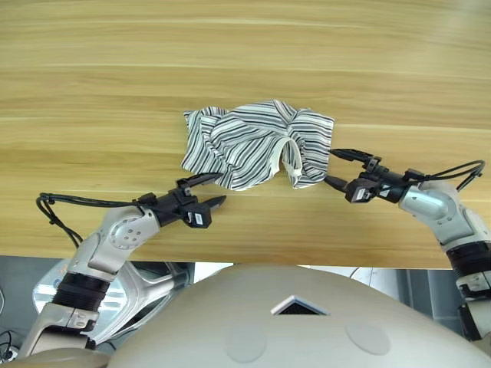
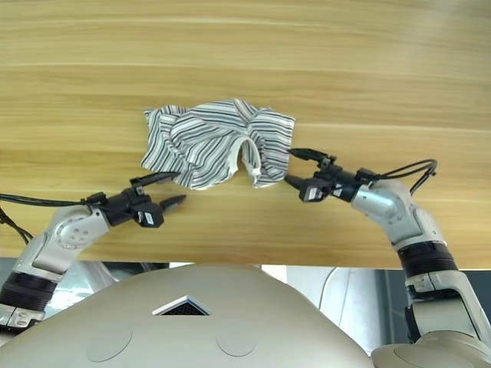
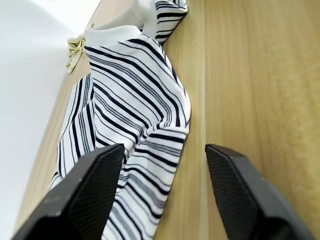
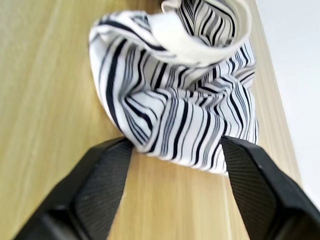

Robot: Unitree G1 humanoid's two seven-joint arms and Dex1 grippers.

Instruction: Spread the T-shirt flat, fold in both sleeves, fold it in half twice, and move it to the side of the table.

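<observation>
A black-and-white striped T-shirt (image 1: 257, 143) lies crumpled in a heap on the wooden table (image 1: 245, 46), its white collar (image 1: 291, 157) turned toward me. My left gripper (image 1: 212, 190) is open at the shirt's near left edge, one finger over the fabric (image 3: 145, 130). On the other side my right gripper (image 1: 331, 167) stands open against the heap's right edge, with the striped cloth (image 4: 185, 120) just beyond its fingertips (image 4: 105, 185).
Bare wood stretches far behind the shirt and to both sides. The table's near edge (image 1: 230, 263) runs just below both arms. Black cables (image 1: 77, 203) trail off each wrist.
</observation>
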